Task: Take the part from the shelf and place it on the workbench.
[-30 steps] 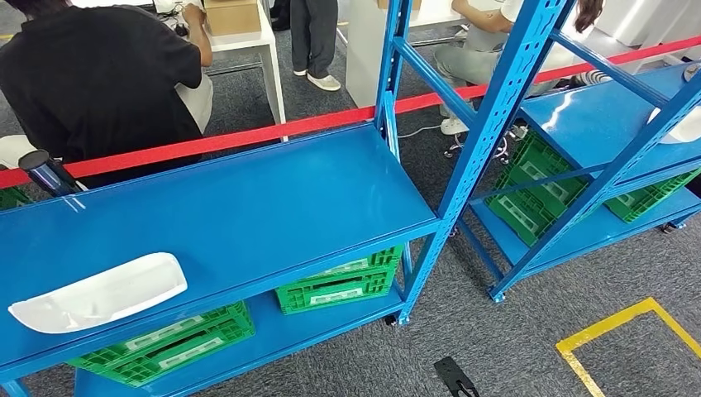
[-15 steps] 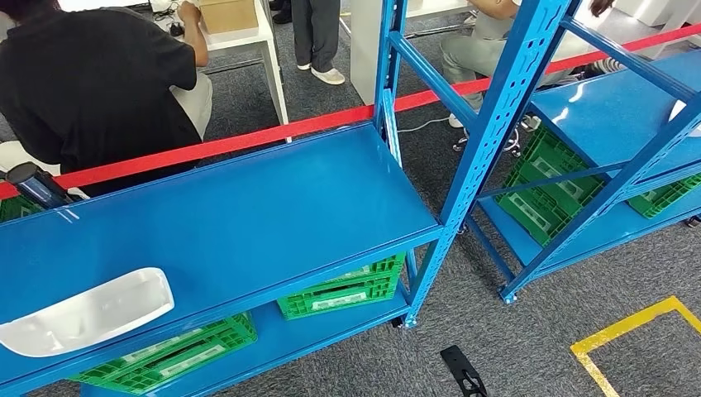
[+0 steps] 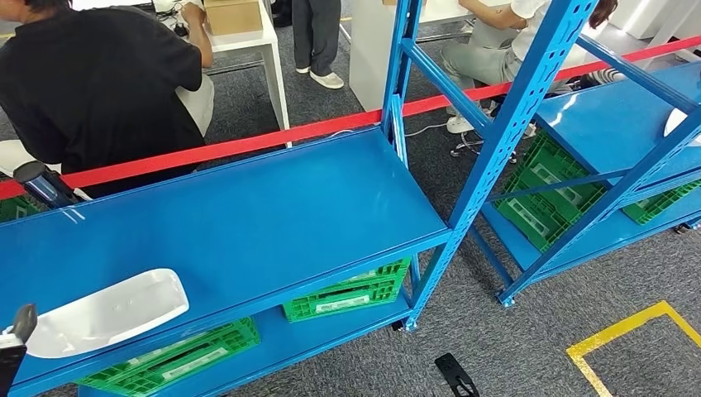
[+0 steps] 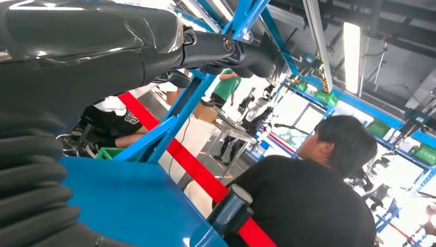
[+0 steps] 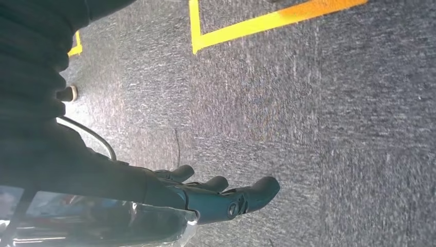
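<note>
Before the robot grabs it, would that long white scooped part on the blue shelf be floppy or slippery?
The long white moulded part keeps its scooped shape lying on the blue metal shelf, so it is probably stiff. Its glossy skin suggests it could slide on that smooth surface. It looks thin-walled, so likely light for its size.

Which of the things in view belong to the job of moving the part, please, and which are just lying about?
Belong to the job:
white part lying on the blue shelf
left hand, coming in beside the part
right hand, empty, hanging over the carpet

Just lying about:
green crates on the lower shelf
red barrier tape
yellow floor marking
</note>
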Action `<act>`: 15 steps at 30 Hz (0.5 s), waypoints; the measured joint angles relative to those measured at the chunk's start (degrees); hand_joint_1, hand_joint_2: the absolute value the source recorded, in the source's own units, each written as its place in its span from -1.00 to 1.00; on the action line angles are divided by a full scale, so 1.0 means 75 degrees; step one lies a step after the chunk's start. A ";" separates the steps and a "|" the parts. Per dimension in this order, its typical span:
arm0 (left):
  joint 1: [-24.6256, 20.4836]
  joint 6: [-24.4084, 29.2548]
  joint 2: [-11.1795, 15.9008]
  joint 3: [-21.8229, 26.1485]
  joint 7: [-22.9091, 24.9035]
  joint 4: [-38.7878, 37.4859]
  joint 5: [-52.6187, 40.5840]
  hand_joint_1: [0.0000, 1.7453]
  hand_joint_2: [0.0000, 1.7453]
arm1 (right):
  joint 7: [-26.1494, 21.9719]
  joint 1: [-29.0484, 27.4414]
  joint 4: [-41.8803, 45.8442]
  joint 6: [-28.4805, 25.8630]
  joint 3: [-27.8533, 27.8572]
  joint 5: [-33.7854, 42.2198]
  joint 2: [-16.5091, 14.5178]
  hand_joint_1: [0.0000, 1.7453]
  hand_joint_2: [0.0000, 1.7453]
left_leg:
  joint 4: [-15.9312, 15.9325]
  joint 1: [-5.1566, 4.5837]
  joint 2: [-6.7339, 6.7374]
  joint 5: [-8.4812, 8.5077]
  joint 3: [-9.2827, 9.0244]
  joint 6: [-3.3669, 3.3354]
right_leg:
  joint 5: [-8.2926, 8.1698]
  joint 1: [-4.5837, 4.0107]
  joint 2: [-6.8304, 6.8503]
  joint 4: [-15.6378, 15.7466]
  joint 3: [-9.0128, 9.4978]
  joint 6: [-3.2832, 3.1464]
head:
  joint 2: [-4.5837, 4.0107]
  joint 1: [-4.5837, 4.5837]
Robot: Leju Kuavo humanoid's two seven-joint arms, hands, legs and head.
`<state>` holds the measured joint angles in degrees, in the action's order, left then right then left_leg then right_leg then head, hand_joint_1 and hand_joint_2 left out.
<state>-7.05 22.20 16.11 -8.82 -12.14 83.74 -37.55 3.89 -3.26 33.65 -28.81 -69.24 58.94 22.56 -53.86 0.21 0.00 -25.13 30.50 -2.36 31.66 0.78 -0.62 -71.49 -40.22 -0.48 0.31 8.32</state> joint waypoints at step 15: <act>-0.0336 -0.1656 0.0692 -0.0883 0.0902 0.0019 -0.3200 -1.00 1.00 | -0.0374 0.0427 -0.1020 0.0727 -0.0236 0.0001 -0.0330 -1.00 1.00 | -0.1627 0.0018 -0.0023 -0.0969 0.0697 0.0410 | -0.0892 0.0081 0.0023 0.2093 0.1014 -0.0046 | 0.0000 -0.0008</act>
<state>-9.58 9.78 21.30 -15.44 -5.37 83.88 -61.55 1.09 -0.06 26.00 -23.36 -71.01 58.95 20.09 -66.06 0.35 -0.18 -32.40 35.72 0.71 24.98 1.39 -0.45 -55.79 -32.61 -0.83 0.31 8.26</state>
